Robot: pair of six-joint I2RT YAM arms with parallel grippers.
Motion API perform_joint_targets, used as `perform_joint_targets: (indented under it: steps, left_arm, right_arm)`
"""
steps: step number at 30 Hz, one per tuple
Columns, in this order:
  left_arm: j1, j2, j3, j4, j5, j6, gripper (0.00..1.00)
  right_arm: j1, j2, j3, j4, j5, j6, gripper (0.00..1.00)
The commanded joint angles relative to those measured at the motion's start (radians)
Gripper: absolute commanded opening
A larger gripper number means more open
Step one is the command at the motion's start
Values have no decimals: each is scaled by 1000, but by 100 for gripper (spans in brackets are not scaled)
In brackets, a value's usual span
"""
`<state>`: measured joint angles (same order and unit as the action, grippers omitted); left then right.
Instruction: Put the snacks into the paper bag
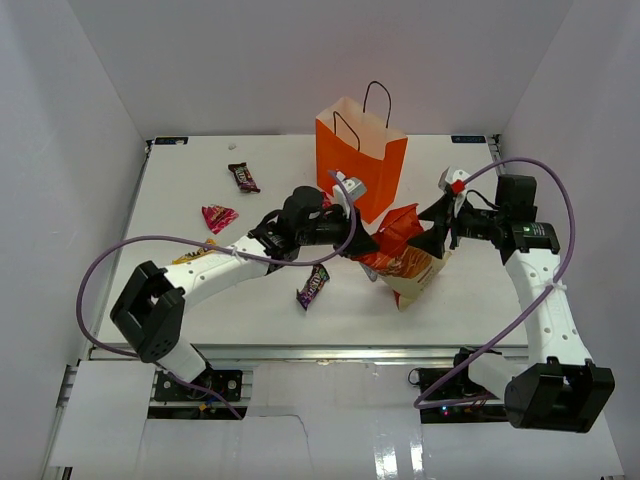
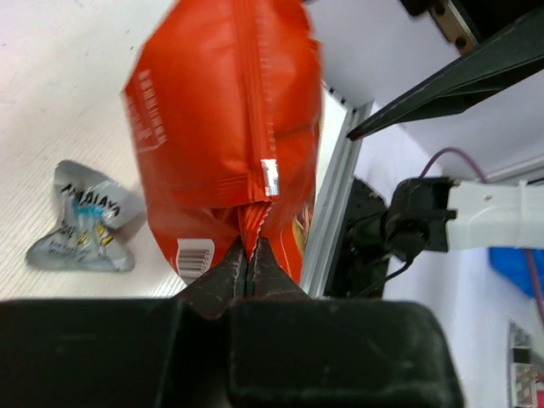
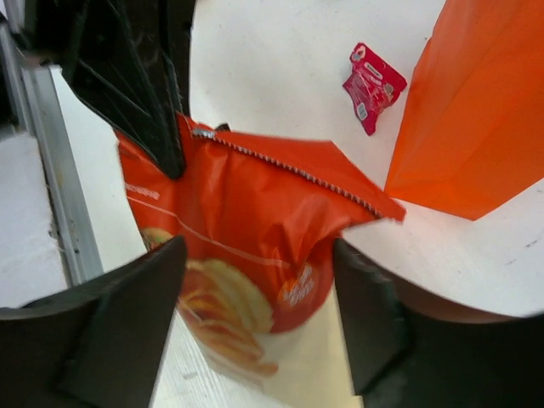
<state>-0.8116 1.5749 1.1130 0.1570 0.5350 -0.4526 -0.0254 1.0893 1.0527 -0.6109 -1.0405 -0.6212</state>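
L gripper (image 1: 357, 243) is clamped on the chip bag (image 1: 405, 258). In L wrist view its 2 fingertips meet on the foil at the end of the bag's back seam, no gap btwn them. R gripper (image 3: 255, 255) is open: jaws stand apart w/ the chip bag's upper part btwn them, not pinched. In R wrist view 1 black finger of the L gripper shows at that bag's top corner.

Chip bag sits btwn the 2 grippers, just in front of the paper bag (image 1: 360, 160) and outside it. Can't tell if its lower end touches the table (image 1: 250, 320). Paper bag stands upright at the table's far side, mouth open, cord handles up.

Silver-blue wrapper (image 1: 350, 185) lies on the table, beside the chip bag in L wrist view. 3 of the other snacks lie flat on the table to the L:
- candy bar (image 1: 243, 177), near the far edge
- pink-red wrapper (image 1: 218, 217), a bit nearer
- purple packet (image 1: 313, 287), just beside the L arm, close to the chip bag

All 6 small snacks are outside the paper bag.
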Motion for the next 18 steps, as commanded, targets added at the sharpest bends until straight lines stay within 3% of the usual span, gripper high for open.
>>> perform_joint_targets:
  steps: [1,7,11,14,18]
  left_arm:
    - [-14,-99,2,-134,-9,144,0]
    - [-12,-154,-27,-223,-21,245,0]
    - [-14,-159,-18,-261,13,281,0]
    - [-12,-158,8,-295,36,316,0]
    - [-14,-154,60,-339,34,354,0]
  right_arm:
    - [5,20,62,-64,36,-193,78]
    - [5,89,216,-366,36,-541,87]
    - [7,144,315,-639,4,-1052,91]
    - [63,187,404,-701,19,-1095,92]
    - [198,254,519,-701,45,-1011,94]
